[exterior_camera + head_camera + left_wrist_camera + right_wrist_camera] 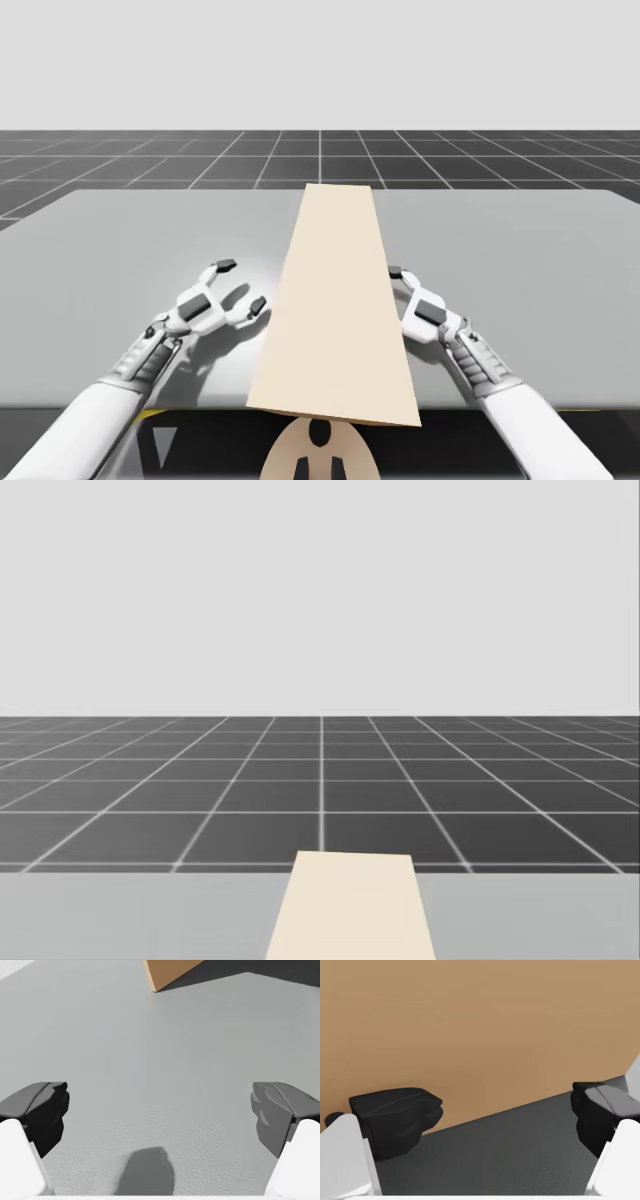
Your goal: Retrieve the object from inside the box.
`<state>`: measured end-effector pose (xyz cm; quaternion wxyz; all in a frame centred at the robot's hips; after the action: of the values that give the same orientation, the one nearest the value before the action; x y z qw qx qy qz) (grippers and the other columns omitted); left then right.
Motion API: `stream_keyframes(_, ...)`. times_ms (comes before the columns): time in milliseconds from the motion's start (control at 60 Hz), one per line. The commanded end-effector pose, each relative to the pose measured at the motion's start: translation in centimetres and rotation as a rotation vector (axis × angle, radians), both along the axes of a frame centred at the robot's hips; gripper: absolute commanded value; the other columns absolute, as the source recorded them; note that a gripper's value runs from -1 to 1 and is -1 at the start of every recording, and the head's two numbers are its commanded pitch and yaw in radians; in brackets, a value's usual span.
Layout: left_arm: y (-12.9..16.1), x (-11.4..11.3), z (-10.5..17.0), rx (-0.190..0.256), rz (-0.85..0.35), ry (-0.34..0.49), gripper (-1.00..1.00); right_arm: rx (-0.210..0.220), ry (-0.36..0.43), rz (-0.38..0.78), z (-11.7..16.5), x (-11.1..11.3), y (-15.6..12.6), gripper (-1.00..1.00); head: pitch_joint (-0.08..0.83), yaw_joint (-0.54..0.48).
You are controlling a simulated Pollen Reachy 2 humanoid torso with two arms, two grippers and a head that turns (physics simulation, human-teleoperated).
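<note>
The scene is lit brightly and evenly from above. A soft shadow is cast on the matt grey table [120, 240] beneath the white left gripper [241, 285], and a faint patch of glare is seen beside it. Deep shade is thrown beside the large tan cardboard box [335, 300], whose top is washed pale.

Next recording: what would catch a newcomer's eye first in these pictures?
A long beige box lies closed down the middle of the grey table, hiding whatever is inside. My left gripper is open over bare table beside it, and my right gripper is open, facing the box's brown side wall at close range.
</note>
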<state>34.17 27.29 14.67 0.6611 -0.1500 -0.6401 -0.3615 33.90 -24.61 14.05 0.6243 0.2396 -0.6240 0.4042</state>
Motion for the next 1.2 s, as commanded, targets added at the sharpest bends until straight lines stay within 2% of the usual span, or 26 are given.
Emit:
stream_keyframes(17,-2.0,-1.1,0.9,-0.022,-0.079,-0.011,-1.00,0.006,-0.014,0.056,-0.2,-0.6,0.7,-1.00,-0.017,0.00)
stream_keyframes(33,-2.6,-1.4,1.2,-0.016,-0.074,-0.024,-1.00,0.006,-0.017,0.057,-0.2,-0.7,0.7,-1.00,-0.018,0.00)
stream_keyframes(117,-4.3,-2.1,1.9,-0.065,-0.137,-0.002,-1.00,0.004,-0.026,0.059,-0.1,-1.1,0.6,-1.00,-0.021,0.00)
stream_keyframes(183,-5.4,-2.3,2.0,-0.068,-0.155,-0.007,-1.00,-0.001,-0.033,0.065,-0.2,-1.4,0.5,-1.00,-0.022,0.00)
stream_keyframes(233,-6.3,-2.4,1.8,-0.041,-0.186,0.015,-1.00,-0.001,-0.036,0.068,-0.2,-1.5,0.5,-1.00,-0.023,0.00)
stream_keyframes(350,-7.8,-2.5,1.1,-0.010,-0.230,0.037,-1.00,-0.003,-0.042,0.076,-0.2,-1.8,0.5,-1.00,-0.021,0.00)
stream_keyframes(417,-8.8,-2.5,0.7,-0.012,-0.261,0.033,-1.00,-0.004,-0.045,0.079,-0.3,-1.8,0.5,-1.00,-0.021,0.00)
stream_keyframes(483,-9.7,-2.3,0.4,-0.023,-0.297,0.069,-1.00,-0.006,-0.046,0.082,-0.3,-1.8,0.5,-1.00,-0.019,0.00)
stream_keyframes(550,-10.4,-2.0,0.2,-0.006,-0.315,0.074,-1.00,-0.009,-0.047,0.085,-0.3,-1.8,0.6,-1.00,-0.020,0.01)
stream_keyframes(700,-12.4,-1.3,0.6,-0.018,-0.385,0.125,-1.00,-0.013,-0.052,0.095,-0.3,-2.0,0.6,-1.00,-0.021,0.00)
stream_keyframes(1017,-16.2,0.2,-1.2,0.019,-0.421,0.163,-1.00,-0.022,-0.058,0.110,-0.4,-2.2,0.6,-1.00,-0.019,0.00)
stream_keyframes(1200,-18.0,1.2,-1.6,0.019,-0.437,0.168,-1.00,-0.024,-0.056,0.118,-0.4,-2.3,0.7,-1.00,-0.018,-0.01)
